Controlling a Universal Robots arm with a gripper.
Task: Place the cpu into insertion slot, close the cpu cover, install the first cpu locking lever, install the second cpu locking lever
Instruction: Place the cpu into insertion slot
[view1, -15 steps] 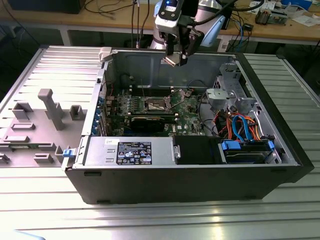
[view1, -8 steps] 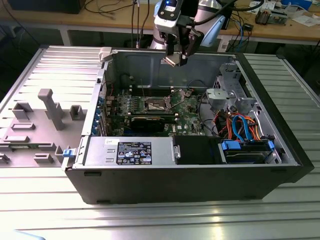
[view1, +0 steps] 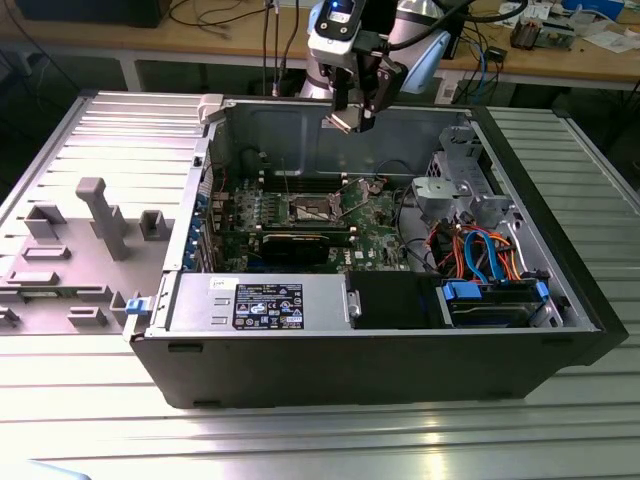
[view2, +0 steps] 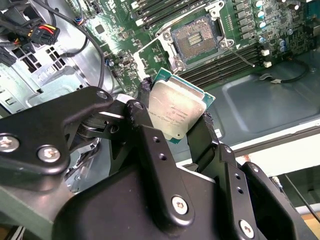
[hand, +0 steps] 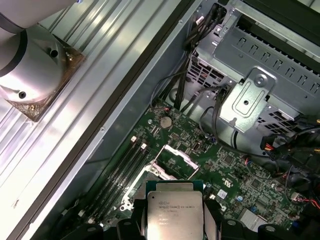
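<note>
My gripper (view1: 352, 112) hangs above the open computer case, over its back wall, shut on the cpu (view1: 340, 120). In both wrist views the cpu (view2: 175, 107) (hand: 174, 215) is a flat square chip with a silver-grey top and a green edge, pinched between two black fingers (view2: 144, 92). Below it on the green motherboard lies the insertion slot (view2: 197, 36) (view1: 310, 208), dark in the centre and uncovered. The cpu cover (hand: 176, 157) stands tilted up beside the slot. A thin wire locking lever (view2: 241, 54) sticks out next to the slot.
Long black memory slots (view2: 225, 62) flank the socket. A black graphics card (view1: 300, 243) lies in front of it. A metal drive cage (view1: 455, 190) and coloured cables (view1: 480, 250) fill the exterior view's right. The power supply (view1: 260, 300) sits at the front.
</note>
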